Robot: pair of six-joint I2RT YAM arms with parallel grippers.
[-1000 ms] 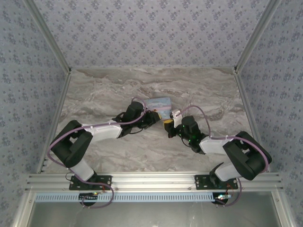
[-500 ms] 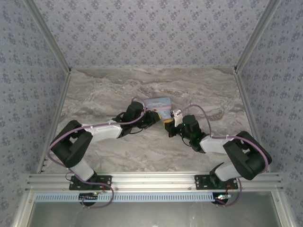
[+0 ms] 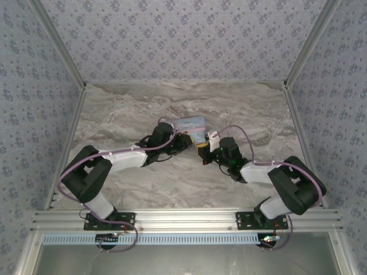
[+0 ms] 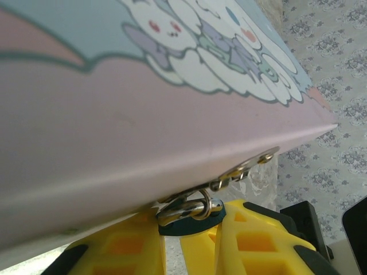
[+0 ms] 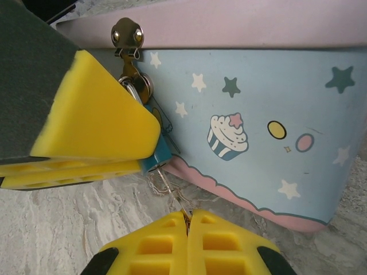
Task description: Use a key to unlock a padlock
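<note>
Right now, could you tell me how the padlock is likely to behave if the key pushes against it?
The padlock hangs by its loop from the hasp, so it would probably swing. The left gripper pinching its body should steady it. It looks small and rigid, likely light, so the key may nudge it aside.

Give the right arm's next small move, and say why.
Probably ease the right gripper up along the line of the key, then try a gentle turn. The key is pinched in its shut fingers, its tip at the underside of the padlock, with much of its length bare, so it looks not fully seated. The left gripper clamps the padlock, which hangs on the box.
</note>
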